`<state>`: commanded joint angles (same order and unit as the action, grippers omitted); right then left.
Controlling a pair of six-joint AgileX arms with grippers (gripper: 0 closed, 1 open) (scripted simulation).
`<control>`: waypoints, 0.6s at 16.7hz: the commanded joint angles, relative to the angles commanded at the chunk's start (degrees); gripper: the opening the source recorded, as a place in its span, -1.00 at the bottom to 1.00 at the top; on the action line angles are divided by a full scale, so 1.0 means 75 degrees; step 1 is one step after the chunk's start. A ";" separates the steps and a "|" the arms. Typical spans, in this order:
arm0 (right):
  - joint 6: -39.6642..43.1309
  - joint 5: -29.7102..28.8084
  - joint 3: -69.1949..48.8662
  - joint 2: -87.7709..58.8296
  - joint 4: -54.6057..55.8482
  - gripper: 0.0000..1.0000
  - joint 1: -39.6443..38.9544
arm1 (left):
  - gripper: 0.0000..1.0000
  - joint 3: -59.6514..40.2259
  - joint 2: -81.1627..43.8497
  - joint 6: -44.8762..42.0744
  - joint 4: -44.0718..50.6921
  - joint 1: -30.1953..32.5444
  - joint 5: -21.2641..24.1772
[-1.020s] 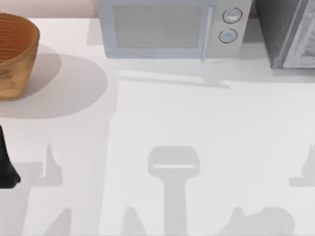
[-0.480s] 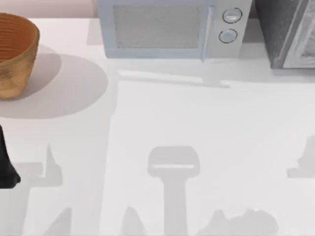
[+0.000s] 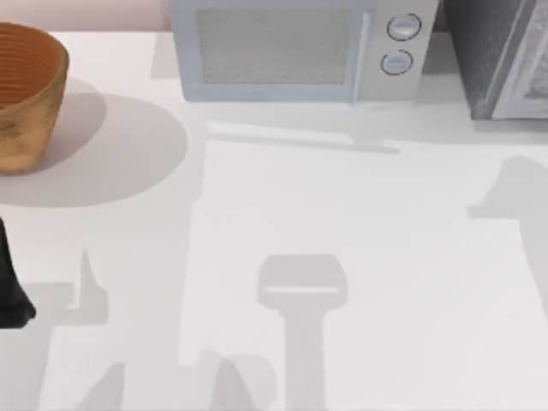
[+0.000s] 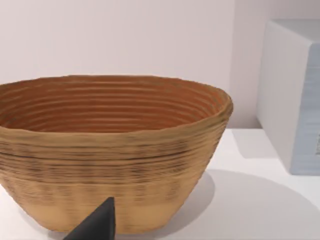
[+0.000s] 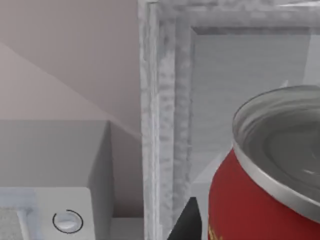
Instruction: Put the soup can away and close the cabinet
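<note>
Red soup can [image 5: 260, 200] with silver top, apparently pinched in the right hand, close before the grey speckled cabinet [image 5: 165, 115], its door still open; stowing and closing outstanding; left hand [image 4: 95, 227] parked by wicker basket [image 4: 110, 150], spread indeterminable.
</note>
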<state>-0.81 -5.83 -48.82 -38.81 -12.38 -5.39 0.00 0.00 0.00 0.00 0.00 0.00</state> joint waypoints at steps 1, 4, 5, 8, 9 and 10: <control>-0.0008 -0.0082 -0.0759 -0.0562 -0.0179 -1.00 -0.0077 | 1.00 0.0000 0.0000 0.0000 0.0000 0.0000 0.0000; -0.0027 -0.0313 -0.2949 -0.2170 -0.0683 -1.00 -0.0298 | 1.00 0.0000 0.0000 0.0000 0.0000 0.0000 0.0000; -0.0030 -0.0383 -0.3622 -0.2657 -0.0835 -1.00 -0.0365 | 1.00 0.0000 0.0000 0.0000 0.0000 0.0000 0.0000; -0.0035 -0.0560 -0.5355 -0.3887 -0.1218 -1.00 -0.0539 | 1.00 0.0000 0.0000 0.0000 0.0000 0.0000 0.0000; -0.0034 -0.0606 -0.5803 -0.4206 -0.1318 -1.00 -0.0585 | 1.00 0.0000 0.0000 0.0000 0.0000 0.0000 0.0000; -0.0033 -0.0646 -0.6170 -0.4474 -0.1402 -1.00 -0.0624 | 1.00 0.0000 0.0000 0.0000 0.0000 0.0000 0.0000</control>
<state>-1.05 -10.67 -95.10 -72.37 -22.89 -10.07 0.00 0.00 0.00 0.00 0.00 0.00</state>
